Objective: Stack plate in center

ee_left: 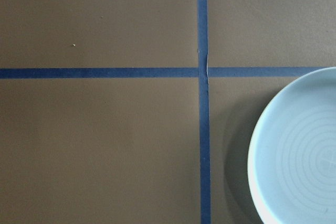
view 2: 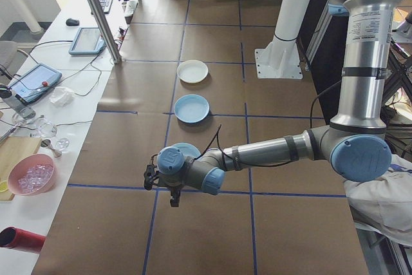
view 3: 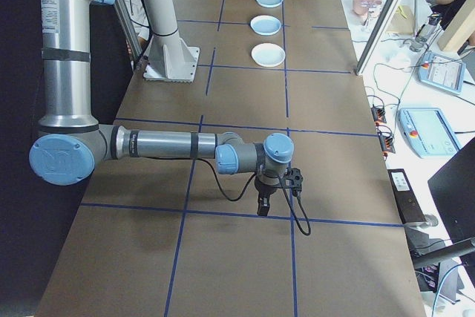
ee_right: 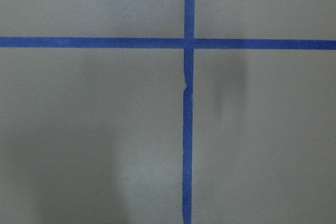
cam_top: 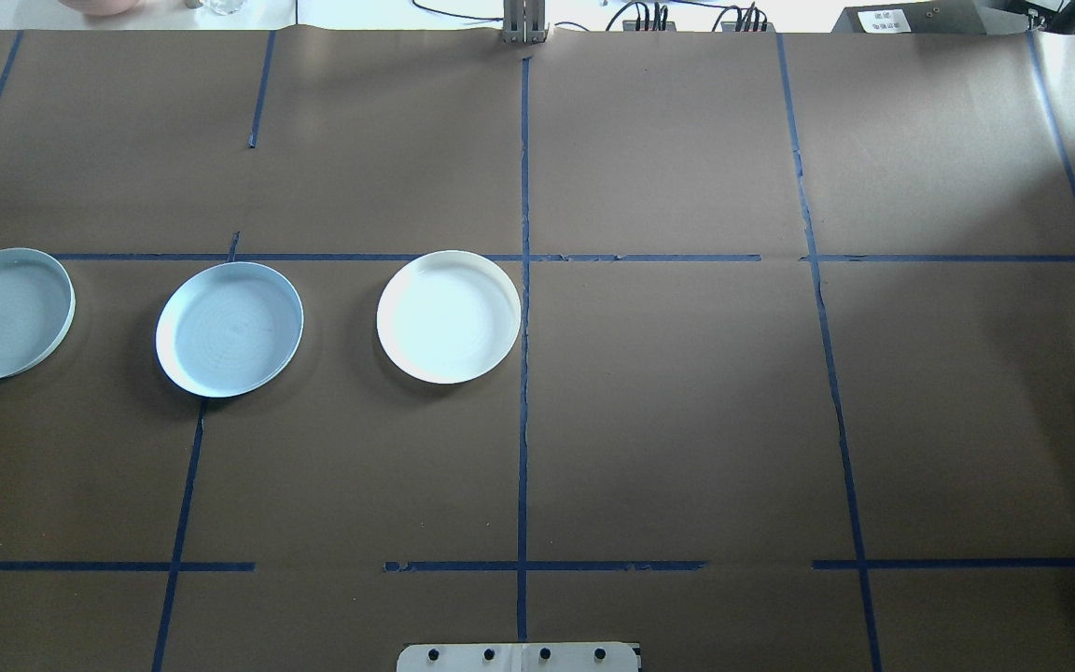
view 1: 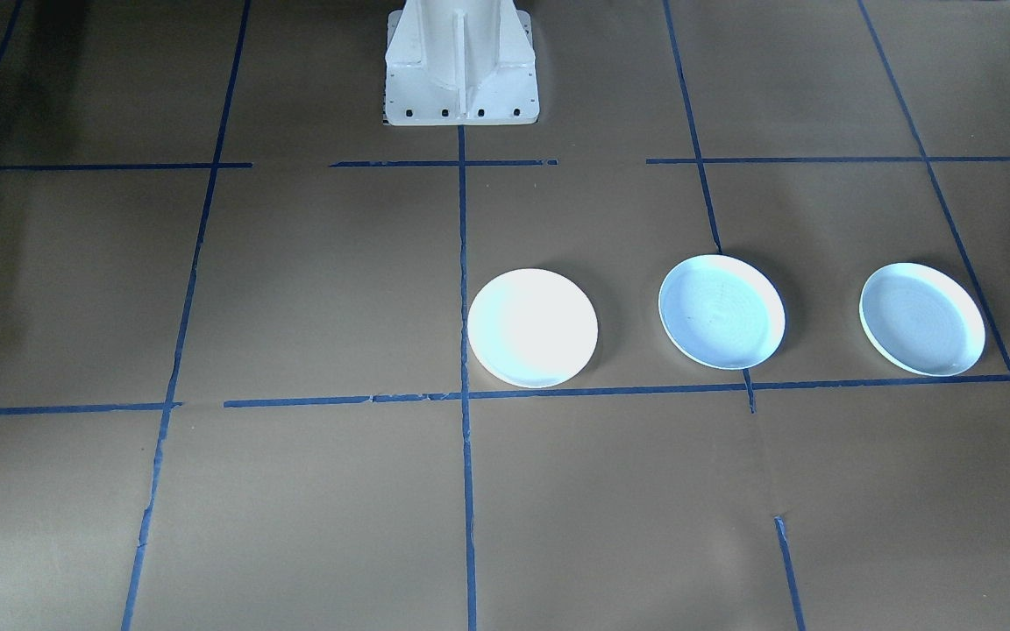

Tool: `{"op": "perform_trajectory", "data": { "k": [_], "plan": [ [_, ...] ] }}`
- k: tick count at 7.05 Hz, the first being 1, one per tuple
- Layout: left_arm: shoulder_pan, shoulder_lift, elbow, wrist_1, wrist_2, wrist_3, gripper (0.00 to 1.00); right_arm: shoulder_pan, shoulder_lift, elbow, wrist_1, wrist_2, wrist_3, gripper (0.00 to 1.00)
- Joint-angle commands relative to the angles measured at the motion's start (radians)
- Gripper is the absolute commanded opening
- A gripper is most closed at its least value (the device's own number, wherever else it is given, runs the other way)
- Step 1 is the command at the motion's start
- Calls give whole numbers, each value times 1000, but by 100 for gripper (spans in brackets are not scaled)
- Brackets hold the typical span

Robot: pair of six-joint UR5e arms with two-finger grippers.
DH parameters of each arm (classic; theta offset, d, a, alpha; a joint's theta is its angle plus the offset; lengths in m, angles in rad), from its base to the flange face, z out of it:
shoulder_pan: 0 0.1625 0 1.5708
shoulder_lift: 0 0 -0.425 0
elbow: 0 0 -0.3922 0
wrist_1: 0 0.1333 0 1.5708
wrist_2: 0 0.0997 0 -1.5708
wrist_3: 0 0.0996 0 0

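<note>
Three plates lie in a row on the brown paper. The middle one, the center plate (cam_top: 230, 329) (view 1: 721, 311), is pale bluish-white with faint rings. A similar bluish plate (cam_top: 4, 313) (ee_left: 299, 150) lies at the robot's far left, and a bright white plate (cam_top: 449, 317) lies beside the middle tape line. In the exterior left view my left gripper (view 2: 171, 196) hangs over the table by the outermost plate; I cannot tell whether it is open. Far from all the plates, my right gripper (view 3: 263, 204) hangs over the table's right part, and its state cannot be told either.
Blue tape lines (cam_top: 523, 373) divide the paper into squares. The robot's white base (view 1: 461, 66) stands at the table's back edge. A side bench holds tablets (view 2: 31, 82), a pink bowl (view 2: 31, 177) and cables. The wrist views show only paper, tape and one plate's edge.
</note>
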Motion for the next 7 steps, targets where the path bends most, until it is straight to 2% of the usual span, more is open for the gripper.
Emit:
{"op": "perform_trajectory", "data": {
  "k": [1,2,3,5,6,7],
  "plan": [
    [53,-41,83,-159,3,-160,95,0,0,0,0,0,0,100],
    [165,-69,90,-169,6,-239,95,0,0,0,0,0,0,100],
    [198,-80,90,-169,4,-251,95,0,0,0,0,0,0,100],
    [202,-83,82,-166,12,-239,95,0,0,0,0,0,0,100],
    [202,-83,76,-166,39,-236,95,0,0,0,0,0,0,100],
    [203,-77,70,-166,43,-234,95,0,0,0,0,0,0,100]
  ]
}}
